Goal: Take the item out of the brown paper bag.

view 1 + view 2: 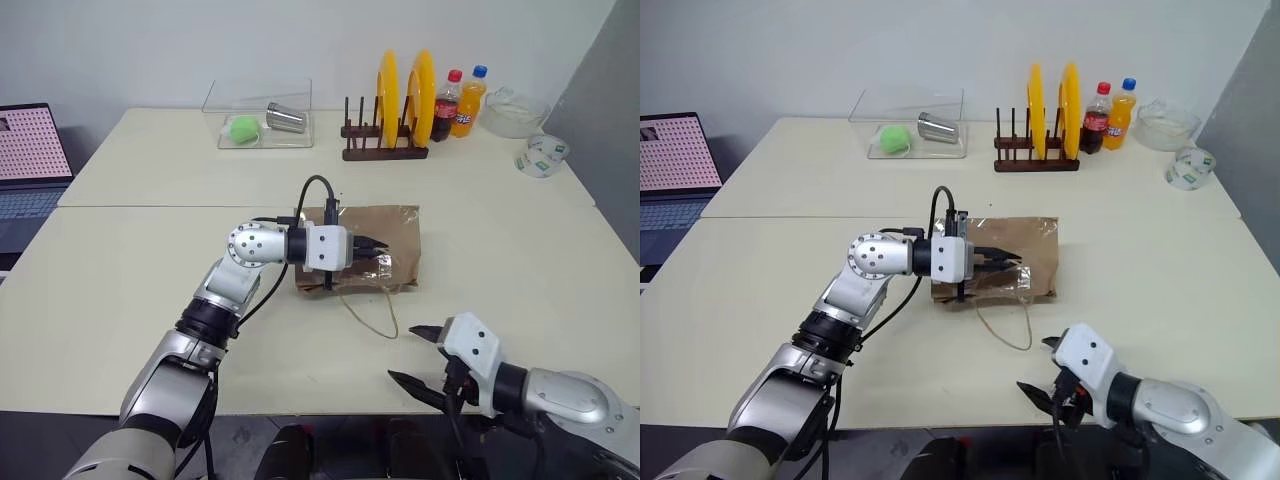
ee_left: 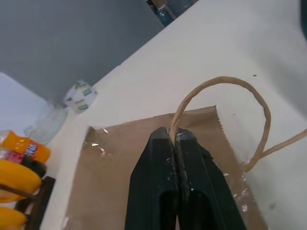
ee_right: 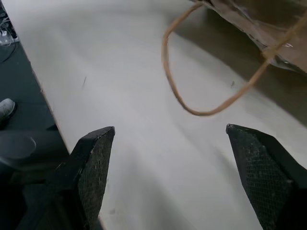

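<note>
The crumpled brown bag (image 1: 375, 245) lies flat mid-table, its contents hidden. Left gripper (image 2: 175, 139) jaws are closed on one tan handle (image 2: 225, 86). Right gripper (image 1: 415, 355), jaws wide and empty, hovers near the table's front edge.

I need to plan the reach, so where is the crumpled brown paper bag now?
In the head views the crumpled brown paper bag lies flat mid-table, in front of the wooden rack with yellow plates; the left tool is shut on one tan loop handle.
</note>
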Tool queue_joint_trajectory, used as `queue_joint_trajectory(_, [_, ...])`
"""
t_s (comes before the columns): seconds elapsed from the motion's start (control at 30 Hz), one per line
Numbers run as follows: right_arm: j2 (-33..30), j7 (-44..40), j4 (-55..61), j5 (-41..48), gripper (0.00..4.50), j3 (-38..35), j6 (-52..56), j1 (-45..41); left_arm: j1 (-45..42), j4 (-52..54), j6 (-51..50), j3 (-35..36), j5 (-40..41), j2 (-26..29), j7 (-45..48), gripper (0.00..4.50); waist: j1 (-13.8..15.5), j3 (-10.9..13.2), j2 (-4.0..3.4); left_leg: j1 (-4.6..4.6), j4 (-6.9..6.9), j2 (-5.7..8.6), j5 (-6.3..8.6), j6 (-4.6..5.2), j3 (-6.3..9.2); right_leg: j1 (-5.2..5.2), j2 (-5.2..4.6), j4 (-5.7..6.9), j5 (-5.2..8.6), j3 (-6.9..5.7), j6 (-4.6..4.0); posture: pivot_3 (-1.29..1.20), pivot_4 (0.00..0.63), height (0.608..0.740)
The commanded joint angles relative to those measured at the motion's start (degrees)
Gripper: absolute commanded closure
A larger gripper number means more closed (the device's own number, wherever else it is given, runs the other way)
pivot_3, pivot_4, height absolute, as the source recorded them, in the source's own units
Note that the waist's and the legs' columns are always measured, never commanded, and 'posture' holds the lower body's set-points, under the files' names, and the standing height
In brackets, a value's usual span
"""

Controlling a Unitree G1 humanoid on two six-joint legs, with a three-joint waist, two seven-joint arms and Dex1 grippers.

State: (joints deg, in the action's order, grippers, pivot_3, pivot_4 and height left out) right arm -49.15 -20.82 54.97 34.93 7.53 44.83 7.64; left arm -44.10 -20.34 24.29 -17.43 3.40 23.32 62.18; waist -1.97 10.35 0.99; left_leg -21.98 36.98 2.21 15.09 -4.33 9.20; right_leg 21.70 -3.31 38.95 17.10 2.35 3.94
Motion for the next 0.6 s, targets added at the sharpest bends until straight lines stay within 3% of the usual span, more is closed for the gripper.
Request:
queue_joint_trajectory(0.03, [1.12,-0.48,2.2,-2.04,0.58,2.79,0.68,-5.48,-1.65,-0.65,0.77,1.47,-0.02,-0.03,-0.74,4.47,-0.05,0.0,0.0,0.0,0.0,0.0,0.0,0.0,0.0,0.0,0.0,0.0,0.0,0.0,0.0,0.0,0.15,0.74])
queue_joint_trajectory(0.33, [3.11,-3.91,-3.28,-8.6,0.58,9.61,1.22,-15.58,-1.71,0.24,0.4,1.59,-0.39,0.44,-1.23,4.47,0.11,0.01,0.01,-0.03,-0.01,0.01,0.0,0.0,0.03,0.03,0.0,-0.04,0.0,-0.01,0.0,0.0,0.15,0.74])
queue_joint_trajectory(0.43, [3.77,-4.96,-6.26,-12.85,1.2,14.42,0.65,-17.76,-1.92,0.63,-0.41,1.73,-0.47,0.42,-1.61,4.5,0.05,0.01,0.01,-0.03,-0.01,0.0,0.0,0.0,0.03,0.05,0.0,-0.02,0.0,-0.02,0.0,0.0,0.15,0.74])
queue_joint_trajectory(0.6, [5.1,-5.96,-10.62,-18.04,3.0,17.84,-0.92,-18.53,-2.91,0.27,-1.26,1.95,-0.74,0.41,-2.31,4.5,0.08,0.01,0.01,-0.03,-0.01,0.01,0.0,0.0,0.04,0.05,0.0,-0.02,0.0,-0.01,0.0,0.0,0.15,0.74])
